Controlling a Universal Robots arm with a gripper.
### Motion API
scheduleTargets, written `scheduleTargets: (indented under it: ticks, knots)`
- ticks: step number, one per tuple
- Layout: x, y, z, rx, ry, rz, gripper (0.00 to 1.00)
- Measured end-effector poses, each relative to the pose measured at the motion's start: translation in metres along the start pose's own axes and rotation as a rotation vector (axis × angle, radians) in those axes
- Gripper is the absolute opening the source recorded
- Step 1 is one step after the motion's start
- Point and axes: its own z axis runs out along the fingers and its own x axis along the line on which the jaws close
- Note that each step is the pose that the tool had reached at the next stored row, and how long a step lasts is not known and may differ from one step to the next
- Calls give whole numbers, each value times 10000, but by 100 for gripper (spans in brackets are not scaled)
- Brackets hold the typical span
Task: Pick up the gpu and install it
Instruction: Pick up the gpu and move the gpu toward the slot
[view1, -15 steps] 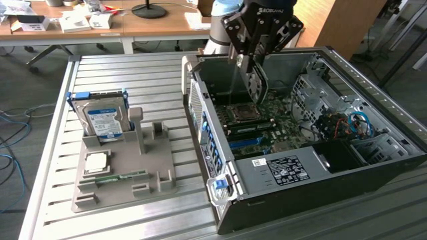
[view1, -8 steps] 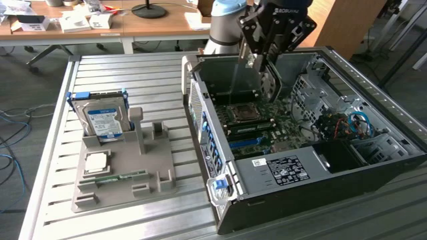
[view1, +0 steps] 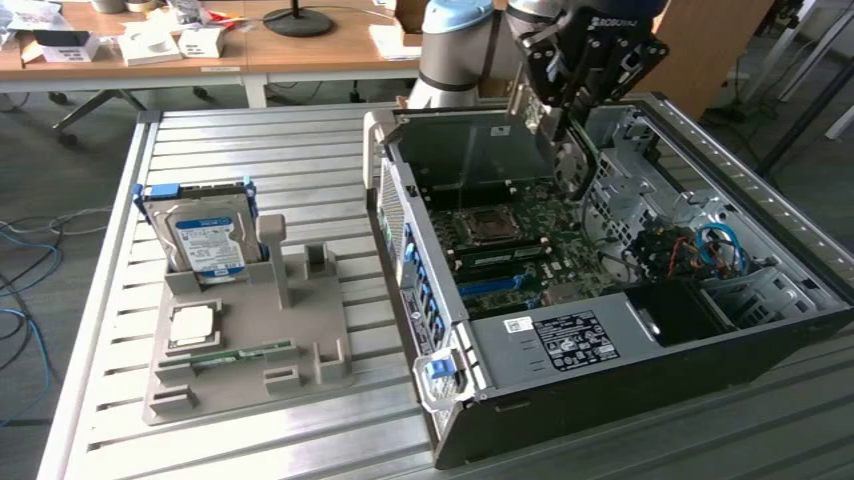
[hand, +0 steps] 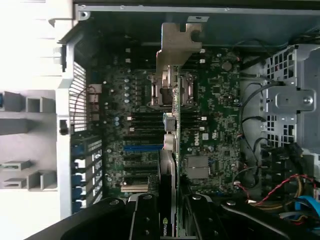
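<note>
Grey metal slats are forming the desk (view1: 267, 150), and wooden desks (view1: 320, 55) strewn with small boxes are standing beyond the computer case (view1: 561, 400). The computer case is lying on its side on the slatted desk with its open side facing up, so the green motherboard (view1: 534, 250) inside it is showing. The robot arm (view1: 447, 40) is reaching over the far end of the case, with its black wrist head hanging above the opening.

The jaws are clenching the gpu (view1: 577, 165) from both flat sides and holding it edge-on. The card is hanging inside the case's open side, above the motherboard. Whether its lower edge is touching the board cannot be told.

In the wrist view the gpu (hand: 170, 170) is running as a thin dark strip over the motherboard (hand: 220, 100). Its grey metal bracket (hand: 176, 45) is showing at the far end, against the case wall (hand: 250, 22). Red and blue cables (view1: 714, 245) are bunching in the case beside the board.

Outside the case, towards the exterior view's left, a grey holder tray (view1: 307, 340) is resting on the desk. A silver hard drive (view1: 207, 245) with a blue-white label is standing upright in the tray. A square processor chip (view1: 191, 325) and a narrow green memory stick (view1: 234, 353) are lying flat in it.
</note>
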Motion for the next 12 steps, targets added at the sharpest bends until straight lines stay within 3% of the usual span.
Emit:
scheduleTargets:
  ticks: [4, 12]
  knots:
    - [-140, 5, 5, -8, 0, -1, 26]
    - [-147, 1, 68, -9, 0, 2, 26]
